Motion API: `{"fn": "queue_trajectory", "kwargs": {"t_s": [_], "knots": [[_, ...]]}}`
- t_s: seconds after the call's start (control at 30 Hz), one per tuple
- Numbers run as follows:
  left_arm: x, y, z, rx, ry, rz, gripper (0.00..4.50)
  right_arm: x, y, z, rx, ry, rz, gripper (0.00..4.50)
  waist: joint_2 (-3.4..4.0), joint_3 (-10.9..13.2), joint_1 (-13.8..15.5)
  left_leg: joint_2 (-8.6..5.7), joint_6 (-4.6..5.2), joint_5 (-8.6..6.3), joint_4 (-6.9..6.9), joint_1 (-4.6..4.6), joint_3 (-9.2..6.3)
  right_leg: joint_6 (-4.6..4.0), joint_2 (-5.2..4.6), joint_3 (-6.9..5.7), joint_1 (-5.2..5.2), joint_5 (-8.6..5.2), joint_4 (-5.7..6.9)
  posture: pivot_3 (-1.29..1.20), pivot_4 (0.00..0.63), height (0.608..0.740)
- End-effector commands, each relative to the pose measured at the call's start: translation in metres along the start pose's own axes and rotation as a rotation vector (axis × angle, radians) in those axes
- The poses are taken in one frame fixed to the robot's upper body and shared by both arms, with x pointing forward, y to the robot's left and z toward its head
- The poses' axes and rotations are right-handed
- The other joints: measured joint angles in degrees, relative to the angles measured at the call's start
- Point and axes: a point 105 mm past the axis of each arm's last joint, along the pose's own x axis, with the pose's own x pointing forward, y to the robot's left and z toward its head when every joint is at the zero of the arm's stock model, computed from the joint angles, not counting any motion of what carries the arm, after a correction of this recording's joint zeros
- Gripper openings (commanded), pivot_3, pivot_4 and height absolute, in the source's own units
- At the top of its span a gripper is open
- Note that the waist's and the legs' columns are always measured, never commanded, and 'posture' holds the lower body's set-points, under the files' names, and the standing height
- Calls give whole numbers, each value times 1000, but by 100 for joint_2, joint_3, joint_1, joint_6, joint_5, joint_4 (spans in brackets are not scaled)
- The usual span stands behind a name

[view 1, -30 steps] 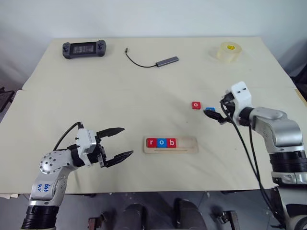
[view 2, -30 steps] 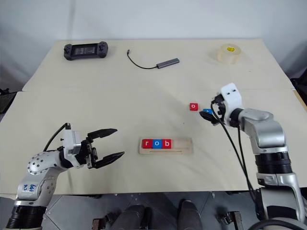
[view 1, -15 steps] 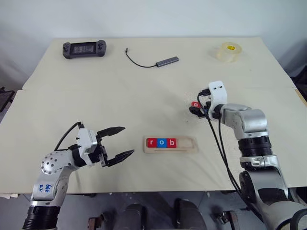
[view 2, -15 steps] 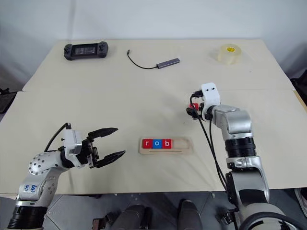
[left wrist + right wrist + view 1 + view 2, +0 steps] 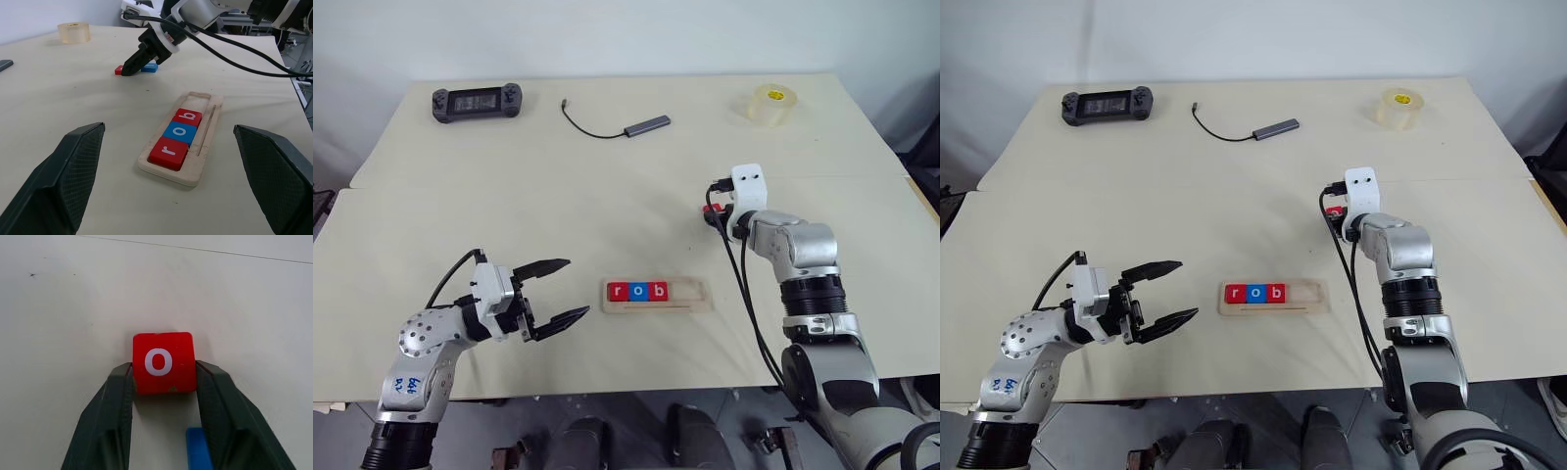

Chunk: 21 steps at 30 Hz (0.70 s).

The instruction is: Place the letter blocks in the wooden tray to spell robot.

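Note:
The wooden tray (image 5: 696, 293) lies at the table's front middle with the red r (image 5: 618, 291), blue o (image 5: 638, 291) and red b (image 5: 659, 291) letter blocks in its left part. Behind it and to the right, a red o block (image 5: 163, 362) lies on the table. My right gripper (image 5: 164, 368) is shut on this block, one finger pressed against each side. A blue block (image 5: 198, 450) lies just behind the fingers, its letter hidden. At the front left, my left gripper (image 5: 576, 287) hovers open and empty, pointing toward the tray.
A black game controller (image 5: 477, 100) sits at the back left. A grey hub with a black cable (image 5: 646, 124) lies at the back middle, and a roll of clear tape (image 5: 771, 104) at the back right.
My right gripper swung left from the blue block to the red o block and closed onto it. The left arm stayed still.

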Motion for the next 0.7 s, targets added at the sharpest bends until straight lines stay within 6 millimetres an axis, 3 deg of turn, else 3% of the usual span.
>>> {"fn": "queue_trajectory", "kwargs": {"t_s": [0.03, 0.17, 0.27, 0.5, 0.7], "knots": [[4, -2, 3, 16, -26, -19, 4500, -15, 11, 27, -20, -101, 59, 1446, 0, 0, 2, 0, 0, 0, 0, -2, 2, 0, 0, 1, -3, 0, 0, 0, 150, 740], [8, -2, 1, 7, -31, -35, 4500, -31, 10, 31, -53, -113, 76, 1446, 0, 0, 18, -1, 0, 0, 0, -7, 4, 0, -1, 4, -15, 0, 10, 0, 150, 740], [10, 0, -1, 0, -32, -50, 4500, -53, 5, 26, -83, -104, 81, 1446, 0, 0, 39, -3, 0, 0, 0, -8, 3, 0, -3, 4, -17, 0, 13, 0, 150, 740], [13, 2, -4, -14, -31, -87, 4500, -100, -13, -43, -54, 100, -28, 1446, -2, -1, 152, -3, 1, 0, -4, -18, 11, 0, -4, 7, -29, 0, 10, 0, 150, 740], [13, 2, -5, -24, -22, -121, 4500, -117, -10, -84, 10, 178, -74, 1446, -7, -4, 161, -1, 1, 1, 0, -13, 28, 0, -3, 21, -30, 0, 11, 0, 150, 740]]}}
